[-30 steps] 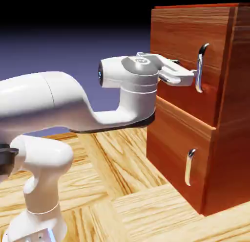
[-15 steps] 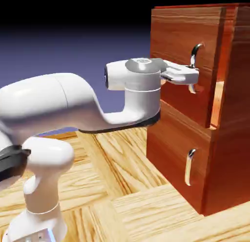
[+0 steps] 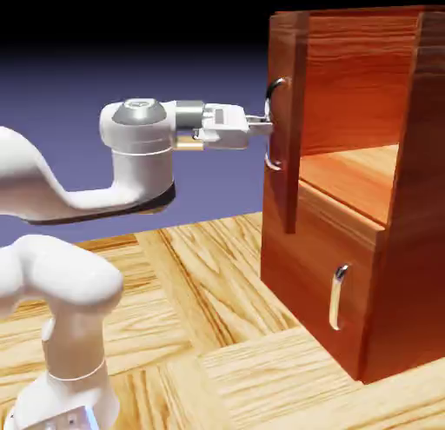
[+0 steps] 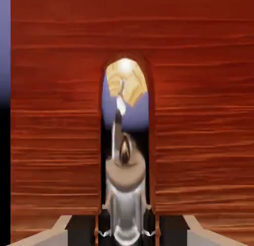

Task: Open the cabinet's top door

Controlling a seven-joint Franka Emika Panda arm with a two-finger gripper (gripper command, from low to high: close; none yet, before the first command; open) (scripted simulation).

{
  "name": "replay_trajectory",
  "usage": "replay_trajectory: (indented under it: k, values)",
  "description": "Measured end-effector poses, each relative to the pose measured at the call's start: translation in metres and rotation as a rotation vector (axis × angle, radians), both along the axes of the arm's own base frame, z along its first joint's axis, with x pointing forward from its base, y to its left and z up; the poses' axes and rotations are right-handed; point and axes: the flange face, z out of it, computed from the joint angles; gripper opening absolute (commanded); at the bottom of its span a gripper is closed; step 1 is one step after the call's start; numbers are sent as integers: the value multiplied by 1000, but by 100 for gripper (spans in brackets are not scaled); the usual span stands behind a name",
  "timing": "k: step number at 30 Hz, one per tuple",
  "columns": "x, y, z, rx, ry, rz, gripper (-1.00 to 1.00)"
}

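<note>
In the exterior view, the cabinet (image 3: pixel 348 289) stands at the right on the wood-patterned counter (image 3: pixel 191 333). Its top door (image 3: pixel 285 124) is swung partly open, with the hinged edge on the far left side of the cabinet, and the bright inside compartment (image 3: pixel 356 98) can be seen. The lower panel (image 3: pixel 322 263), with its smaller handle (image 3: pixel 338 296), is closed. The white arm (image 3: pixel 139 150) comes from the left, and its jaws (image 3: pixel 265 124) are at the long curved handle (image 3: pixel 275 124) of the door.

In the hand view, the shiny handle (image 4: pixel 126 210) stands between the two finger tips, near the bottom edge. The jaws are closed on this handle. Behind it is the reddish-brown door, with blue backdrop (image 4: pixel 4 41) at the left.
</note>
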Motion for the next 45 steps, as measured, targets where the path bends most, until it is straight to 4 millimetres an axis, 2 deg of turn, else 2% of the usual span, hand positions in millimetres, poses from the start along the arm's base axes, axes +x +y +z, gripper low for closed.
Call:
replay_trajectory:
  k: [17, 23, 34, 36, 42, 43, 45]
  values:
    - [-77, 105, 0, 0, 0, -304, -100]
    - [-82, 115, 0, 1, 0, -330, -100]
    - [-115, 206, 0, 3, 2, -554, -100]
    - [-116, 211, -2, 6, 15, -567, -100]
    - [-113, 205, -3, 5, 13, -552, -100]
    - [-115, 208, -1, 2, 4, -558, -100]
    - [-119, 228, -1, -1, 3, -607, -100]
